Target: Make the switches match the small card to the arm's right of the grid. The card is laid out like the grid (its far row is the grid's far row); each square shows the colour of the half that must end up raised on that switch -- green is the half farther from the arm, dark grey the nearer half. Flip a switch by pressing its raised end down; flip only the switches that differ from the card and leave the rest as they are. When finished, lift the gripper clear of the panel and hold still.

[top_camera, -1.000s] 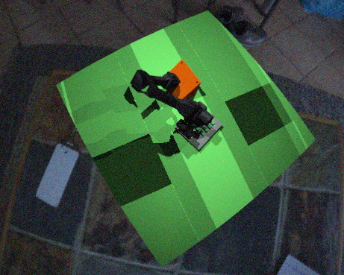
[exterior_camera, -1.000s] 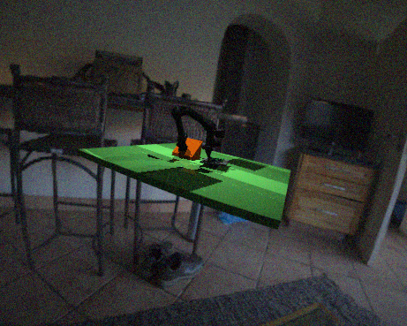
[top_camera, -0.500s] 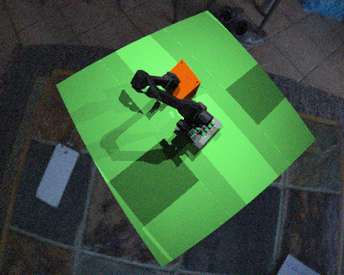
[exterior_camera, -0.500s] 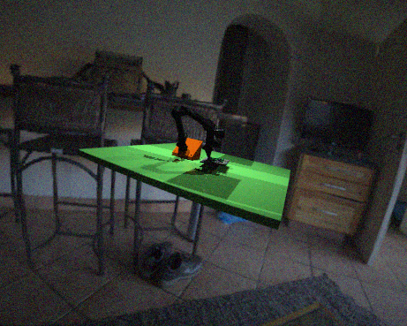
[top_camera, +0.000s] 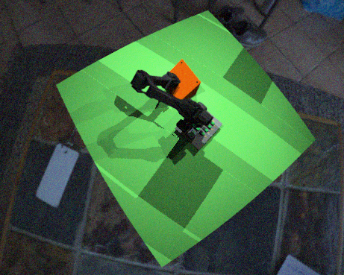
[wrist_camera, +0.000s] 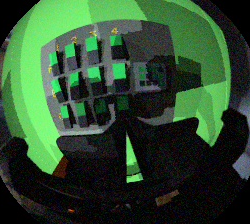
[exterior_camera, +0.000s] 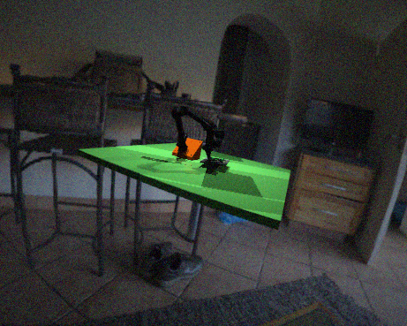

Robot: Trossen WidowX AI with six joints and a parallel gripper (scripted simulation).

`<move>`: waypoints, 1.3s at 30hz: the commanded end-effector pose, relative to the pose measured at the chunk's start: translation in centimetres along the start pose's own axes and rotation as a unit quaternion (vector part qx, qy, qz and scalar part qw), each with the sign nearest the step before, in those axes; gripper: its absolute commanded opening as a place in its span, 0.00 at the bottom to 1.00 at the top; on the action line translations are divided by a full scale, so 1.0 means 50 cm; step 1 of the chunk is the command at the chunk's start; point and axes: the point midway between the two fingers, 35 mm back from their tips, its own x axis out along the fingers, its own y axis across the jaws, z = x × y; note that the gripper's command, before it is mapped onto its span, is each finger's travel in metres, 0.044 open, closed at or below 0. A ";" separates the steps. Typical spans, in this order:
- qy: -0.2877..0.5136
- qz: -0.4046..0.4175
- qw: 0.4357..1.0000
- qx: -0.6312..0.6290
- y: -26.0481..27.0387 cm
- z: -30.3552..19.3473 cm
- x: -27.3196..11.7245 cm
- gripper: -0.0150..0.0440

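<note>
Switch panel [top_camera: 200, 143] [exterior_camera: 221, 163] [wrist_camera: 150, 30] sits on the green counter [top_camera: 249, 141] [exterior_camera: 264, 178] [wrist_camera: 26, 65]. Top view: panel is near the middle of the counter, partly covered by the black arm [top_camera: 163, 96] [exterior_camera: 197, 116]. Arm bends out from beside the orange block [top_camera: 186, 79] [exterior_camera: 194, 149] [wrist_camera: 60, 168] and reaches back over the panel. End effector [top_camera: 179, 131] [exterior_camera: 207, 155] [wrist_camera: 124, 117] is hard to separate from shadow here. Shoes [top_camera: 251, 33] [exterior_camera: 177, 267] on the floor past the counter edge, blue bag [top_camera: 327, 1] in the corner.

Exterior view: arm arches up, then down, end effector low at the panel. Contact too small to tell. Switch positions unreadable from here. Chair [exterior_camera: 58, 106] at left, drawer chest [exterior_camera: 330, 192] with a dark screen [exterior_camera: 336, 121] on top at right.

Wrist view: switches [wrist_camera: 94, 75] in three rows of four, green far halves and dark grey near halves, yellow marks along the far and left edges. Small card [wrist_camera: 149, 77] is to the right of the grid, beside the middle row's last switch; its right part is shaded, pattern not fully readable. End effector is closed, fingertips pressed together, pinching nothing, a wedge of green showing between the lower finger parts. Tips appear just beside the near row's last switch [wrist_camera: 122, 103], which is in shadow; cannot tell if they touch it.
</note>
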 end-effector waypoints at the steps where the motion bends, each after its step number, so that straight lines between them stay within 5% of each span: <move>1: 0.001 -0.003 1.000 -0.002 -0.001 -0.001 0.003 0.25; 15: 0.001 -0.003 1.000 -0.002 -0.001 -0.001 0.007 0.25; 22: 0.013 -0.001 1.000 -0.002 0.001 0.005 -0.119 0.25; 39: 0.013 0.000 1.000 -0.001 0.088 0.103 -0.135 0.25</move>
